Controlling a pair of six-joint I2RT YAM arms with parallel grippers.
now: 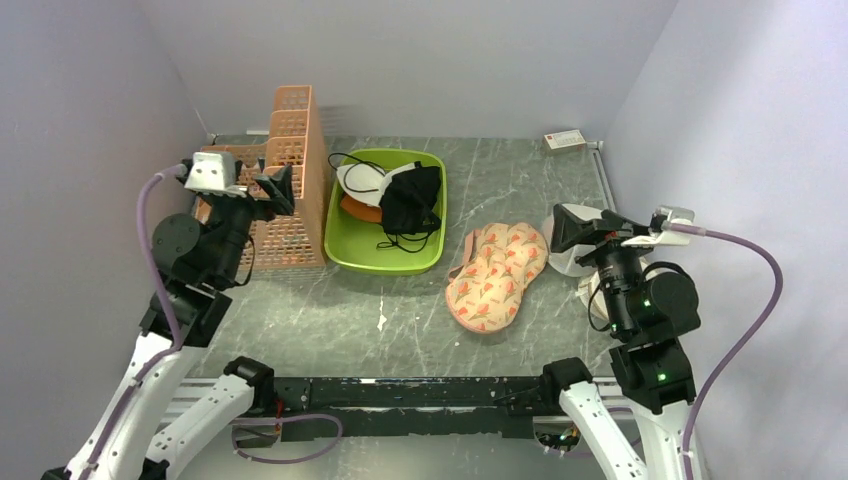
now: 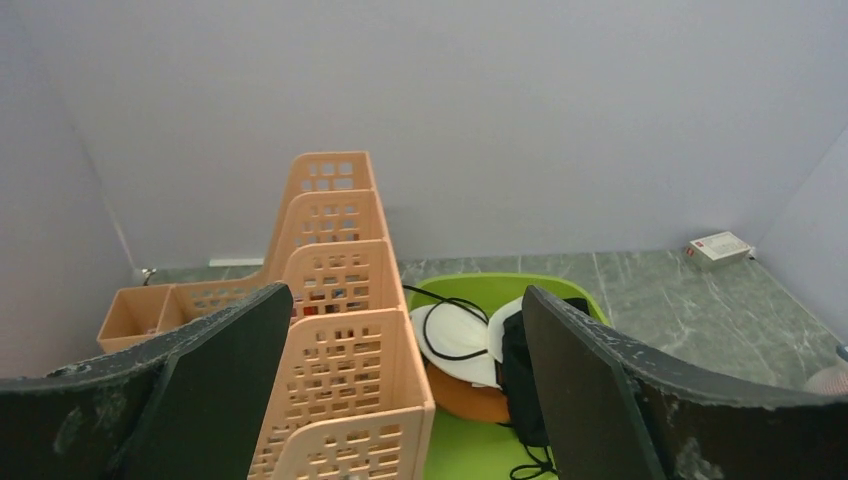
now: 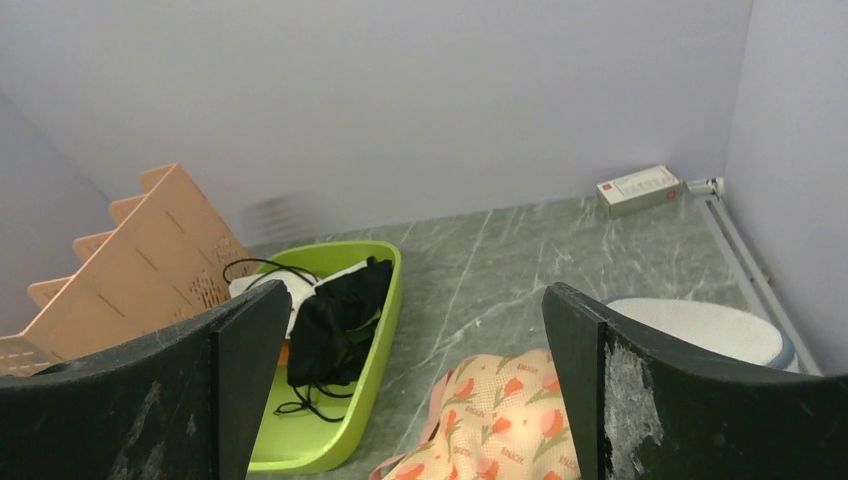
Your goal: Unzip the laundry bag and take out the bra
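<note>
Apparently nothing of the task is done yet: the round white see-through mesh laundry bag (image 3: 700,325) lies on the grey marbled table (image 1: 400,310) at about three o'clock, close to the right wall. It looks domed and closed, though the zip around its rim is too small to make out. The bright red bra is nowhere to be seen; presumably it sits inside the bag, but the mesh shows no red from these angles. The right gripper (image 3: 415,400) hangs above the table just at nine o'clock of the bag, its jaws spread wide with nothing between them and touching nothing. The left gripper (image 2: 400,400) is equally wide apart and empty, raised over the tall peach-orange perforated plastic organiser (image 2: 340,300) at about ten o'clock, well apart from the bag. Between the arms, the lime-green plastic tray (image 1: 335,255) at twelve o'clock holds a black garment (image 1: 412,200) and a white-cupped bra (image 1: 358,180). A peach floral padded item (image 1: 497,275) lies near the centre, just beside the bag at its nine o'clock. Everything remains to do: reaching the bag, holding it steady, finding and pulling the zip round, parting the halves and lifting the bra out.
</note>
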